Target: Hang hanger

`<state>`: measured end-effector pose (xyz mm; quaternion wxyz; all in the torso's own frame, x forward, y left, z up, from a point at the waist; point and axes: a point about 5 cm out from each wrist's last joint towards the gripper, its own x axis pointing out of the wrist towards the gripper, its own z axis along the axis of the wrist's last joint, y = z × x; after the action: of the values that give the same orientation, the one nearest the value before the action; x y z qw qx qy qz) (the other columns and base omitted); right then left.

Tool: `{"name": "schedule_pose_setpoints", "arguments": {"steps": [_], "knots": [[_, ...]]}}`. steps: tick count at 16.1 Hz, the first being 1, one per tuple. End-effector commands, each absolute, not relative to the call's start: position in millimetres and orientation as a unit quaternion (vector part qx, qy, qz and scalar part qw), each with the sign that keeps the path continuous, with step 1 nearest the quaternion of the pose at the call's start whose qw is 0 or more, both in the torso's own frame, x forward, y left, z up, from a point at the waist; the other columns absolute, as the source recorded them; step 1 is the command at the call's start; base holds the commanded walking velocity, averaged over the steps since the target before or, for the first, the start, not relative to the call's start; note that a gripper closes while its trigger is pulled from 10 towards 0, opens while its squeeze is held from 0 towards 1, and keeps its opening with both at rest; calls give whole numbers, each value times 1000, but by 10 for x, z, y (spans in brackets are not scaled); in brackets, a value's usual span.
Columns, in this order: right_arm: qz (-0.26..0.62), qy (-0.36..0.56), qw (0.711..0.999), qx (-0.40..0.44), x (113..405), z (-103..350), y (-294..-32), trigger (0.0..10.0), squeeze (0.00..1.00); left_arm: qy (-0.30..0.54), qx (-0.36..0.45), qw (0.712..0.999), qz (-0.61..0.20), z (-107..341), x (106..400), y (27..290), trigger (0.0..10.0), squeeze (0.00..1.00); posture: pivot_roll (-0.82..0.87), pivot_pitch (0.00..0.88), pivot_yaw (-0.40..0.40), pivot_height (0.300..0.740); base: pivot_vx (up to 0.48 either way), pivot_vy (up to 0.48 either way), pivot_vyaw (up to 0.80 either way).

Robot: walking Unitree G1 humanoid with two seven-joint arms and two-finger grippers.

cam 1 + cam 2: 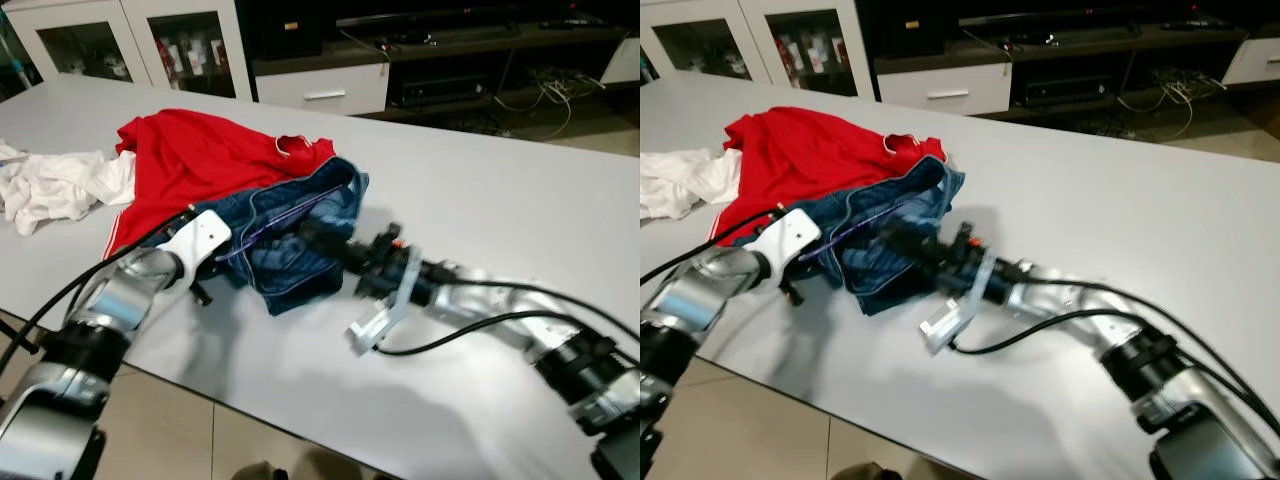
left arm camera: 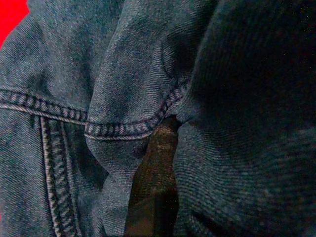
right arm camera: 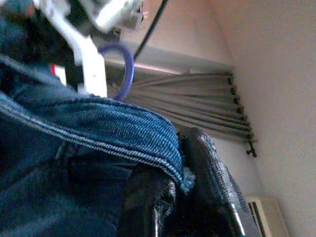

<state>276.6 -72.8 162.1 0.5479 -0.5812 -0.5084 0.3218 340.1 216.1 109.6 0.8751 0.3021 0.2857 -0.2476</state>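
Both arms are reaching into the jeans [image 1: 300,240] held up over the white table [image 1: 480,190] beside a red shirt [image 1: 190,160]. The right gripper [image 3: 190,192] is pinching the denim hem. The left gripper [image 1: 235,262] is buried in folds, so its grip is impossible to tell.

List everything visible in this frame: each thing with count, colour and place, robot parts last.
Jeans: one, dark blue, table centre, partly over the red garment.
Red garment: one, red, left of the jeans.
White cloth: one, white, table's far left.
Hanger hook: one, purple, above the denim in the right wrist view.
Table: one, pale grey.
Cabinets: white, glass-fronted, background.
Left gripper: at the jeans' left edge.
Right gripper: shut on the jeans' hem.
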Motion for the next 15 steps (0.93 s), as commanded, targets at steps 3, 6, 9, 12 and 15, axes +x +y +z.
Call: {"name": "schedule_pose_setpoints", "arguments": {"steps": [3, 6, 9, 12, 15], "knots": [[352, -523, 551, -546, 2702, 1619, -507, 10000, 0, 233, 267, 908, -223, 1276, 3597, 1966, 3922, 0, -40, 0, 84, 740, 0, 0, 0], [375, -509, 545, -551, 2686, 1444, -367, 10000, 0, 221, 263, 913, -221, 1278, 3657, 1809, 10000, 0, -39, 0, 86, 740, 0, 0, 0], [399, -485, 533, -567, 2737, 1348, -293, 10000, 0, 219, 297, 898, -238, 1242, 3649, 1701, 10000, 0, -35, 0, 85, 740, 0, 0, 0], [419, -457, 527, -581, 2775, 1269, -219, 10000, 0, 236, 354, 869, -252, 1167, 3583, 1697, 10000, 0, -29, 0, 84, 740, 0, 0, 0], [444, -432, 525, -583, 2773, 1169, -124, 10000, 0, 219, 355, 875, -244, 1218, 3596, 1628, 10000, 0, -26, 0, 81, 740, 0, 0, 0]]}}
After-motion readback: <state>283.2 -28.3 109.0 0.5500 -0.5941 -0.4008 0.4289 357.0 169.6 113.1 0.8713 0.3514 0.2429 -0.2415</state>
